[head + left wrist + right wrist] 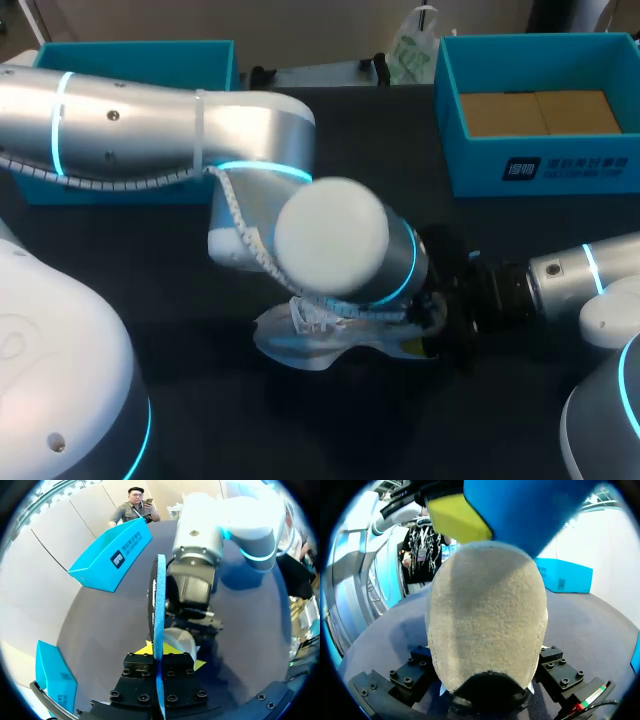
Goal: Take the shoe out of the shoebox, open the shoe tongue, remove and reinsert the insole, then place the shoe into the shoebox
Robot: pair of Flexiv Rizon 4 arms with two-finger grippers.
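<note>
A white and grey shoe (310, 338) stands upright on the dark table, under my left arm's wrist. My right gripper (443, 322) comes in from the right and is shut on the shoe's heel. In the right wrist view the beige-lined heel (485, 620) fills the space between that gripper's fingers. My left gripper (160, 656) is shut on the blue insole (159, 605), which stands edge-on between its yellow tips, just above the shoe's heel (181, 639). The insole (530, 502) and one yellow fingertip (457, 517) of my left gripper show above the heel in the right wrist view.
The open blue shoebox (470, 155) with brown cardboard inside stands at the back right. A second blue box part (130, 55) sits at the back left, behind my left arm. My two arms crowd the table's middle.
</note>
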